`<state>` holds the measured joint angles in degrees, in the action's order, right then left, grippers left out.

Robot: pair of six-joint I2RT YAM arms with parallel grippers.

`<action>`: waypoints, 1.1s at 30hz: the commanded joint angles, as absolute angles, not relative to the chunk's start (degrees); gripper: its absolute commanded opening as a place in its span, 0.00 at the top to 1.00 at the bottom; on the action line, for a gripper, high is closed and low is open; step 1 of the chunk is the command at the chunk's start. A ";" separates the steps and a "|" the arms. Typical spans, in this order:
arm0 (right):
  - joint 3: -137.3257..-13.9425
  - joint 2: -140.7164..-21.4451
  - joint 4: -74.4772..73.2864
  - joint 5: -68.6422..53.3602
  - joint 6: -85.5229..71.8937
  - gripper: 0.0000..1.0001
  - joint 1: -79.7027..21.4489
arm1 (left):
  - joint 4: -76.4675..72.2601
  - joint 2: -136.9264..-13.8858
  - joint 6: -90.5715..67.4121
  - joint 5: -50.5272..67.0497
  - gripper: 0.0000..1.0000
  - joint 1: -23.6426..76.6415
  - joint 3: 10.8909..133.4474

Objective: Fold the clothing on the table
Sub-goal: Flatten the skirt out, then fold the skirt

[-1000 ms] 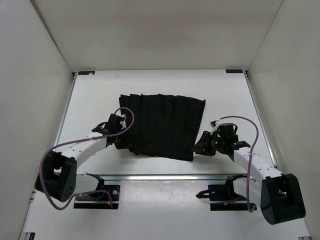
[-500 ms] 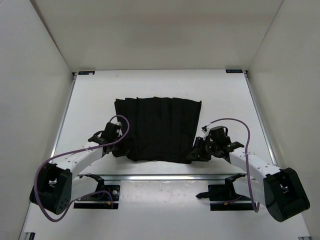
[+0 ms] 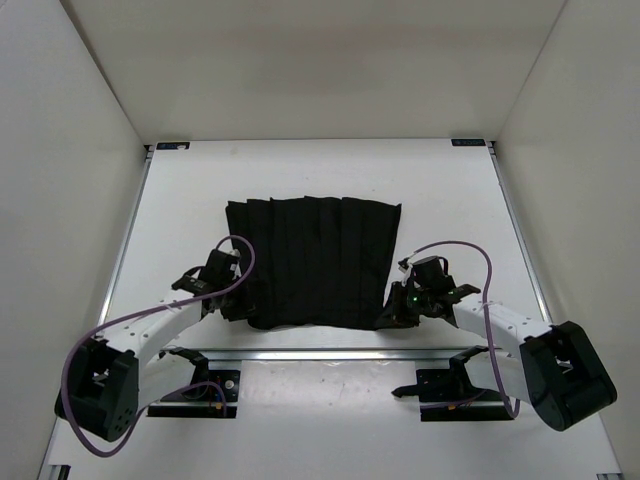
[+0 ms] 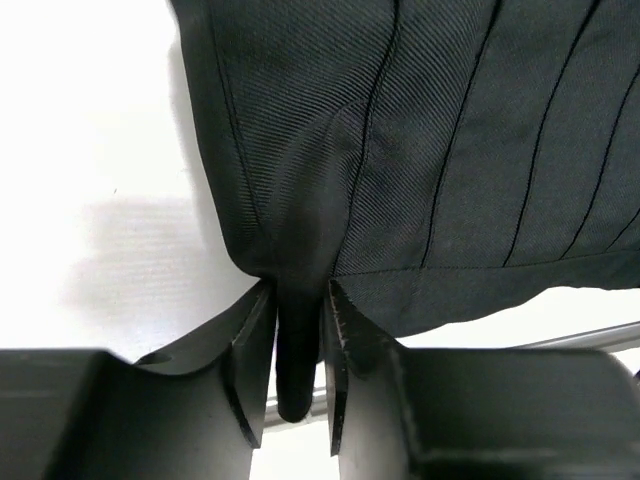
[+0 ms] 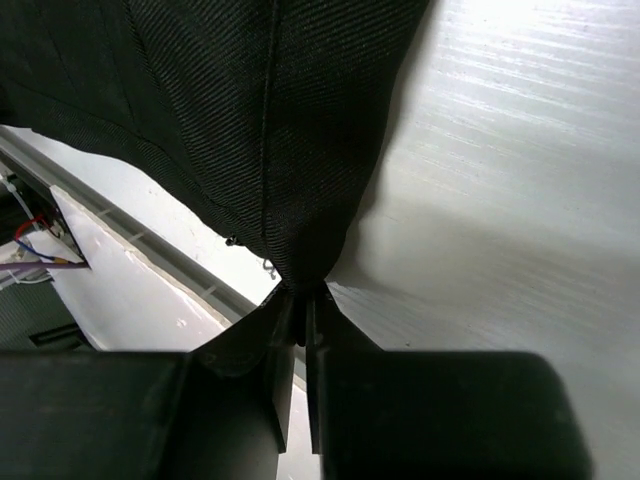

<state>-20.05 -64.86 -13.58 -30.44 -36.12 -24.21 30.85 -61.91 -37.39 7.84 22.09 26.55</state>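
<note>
Right gripper (image 5: 298,298) clamps clothing (image 5: 230,120) corner; left gripper (image 4: 298,300) parted, hem fold loose between jaws, could slip, skewing fold.

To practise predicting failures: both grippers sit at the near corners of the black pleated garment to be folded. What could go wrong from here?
1. The left gripper has its jaws apart, a fold of the clothing loose between them, while the right gripper pinches its corner; lifting now would likely raise one side and skew the fold.
2. The near hem lies beside the metal rail of the table and might catch there.
</note>
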 commanded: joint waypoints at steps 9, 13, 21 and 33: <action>-21.80 -66.00 -11.77 -29.89 -35.77 1.00 -24.61 | 33.48 -57.92 -38.76 8.44 0.55 21.27 23.82; -22.67 -66.27 -13.27 -29.97 -34.63 1.00 -22.86 | 35.07 -56.70 -38.50 8.52 0.56 20.83 23.12; -22.85 -64.16 -14.41 -29.44 -33.66 1.00 -21.45 | 35.51 -54.84 -39.55 9.23 1.00 20.03 22.67; -25.84 -62.31 -16.26 -29.00 -31.29 1.00 -16.88 | 34.28 -59.24 -37.70 10.37 0.70 19.77 26.80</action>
<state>-24.36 -62.39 -16.25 -29.80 -32.97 -18.37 34.28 -58.78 -38.61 11.18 19.94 24.45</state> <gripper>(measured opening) 0.010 0.280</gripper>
